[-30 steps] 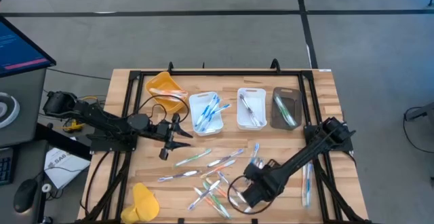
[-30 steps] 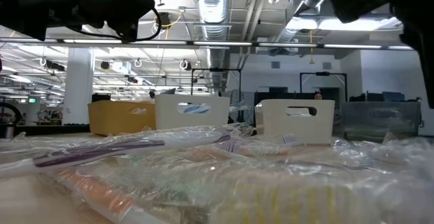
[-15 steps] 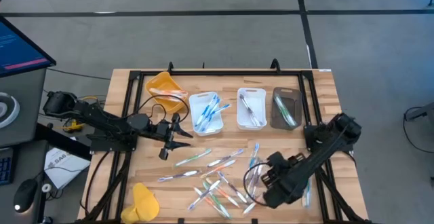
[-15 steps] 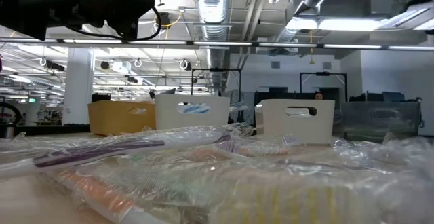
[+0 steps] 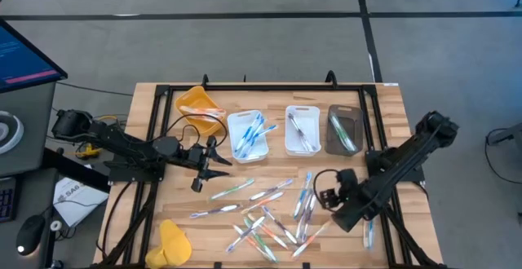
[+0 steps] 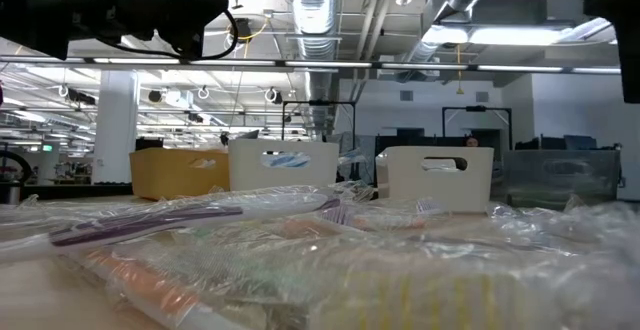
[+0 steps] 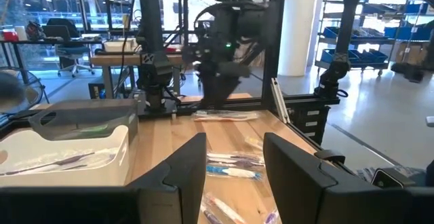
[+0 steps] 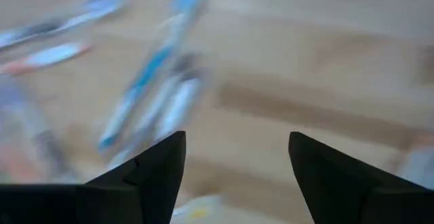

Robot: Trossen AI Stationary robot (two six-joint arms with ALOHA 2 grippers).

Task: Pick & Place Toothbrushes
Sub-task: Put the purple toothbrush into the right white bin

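Observation:
Several toothbrushes [image 5: 263, 212] in clear wrappers lie flat and scattered on the wooden table's middle, filling the foreground of the low view [image 6: 200, 220]. More toothbrushes lie in the white trays and the dark tray at the back. My right gripper [image 5: 328, 196] hangs open above the right end of the scatter, pointing steeply down, with blue toothbrushes [image 8: 146, 81] blurred beneath it and nothing between its fingers [image 8: 236, 142]. My left gripper [image 5: 214, 161] waits open and level at the table's left, above the wood, with nothing between its fingers [image 7: 234, 149].
Along the far side stand an orange-yellow tray [image 5: 200, 104], two white trays [image 5: 247, 134] [image 5: 303, 129] and a dark tray [image 5: 345, 130]. A yellow object [image 5: 173, 243] lies at the near left corner. A few more toothbrushes [image 5: 369, 224] lie by the right rail.
My right gripper has risen and gone toward the table's right edge, rolling about its own line, and stays open. The toothbrushes that it stood over now show uncovered. In the low view the arm has shifted right and shows smaller at the upper right of the picture.

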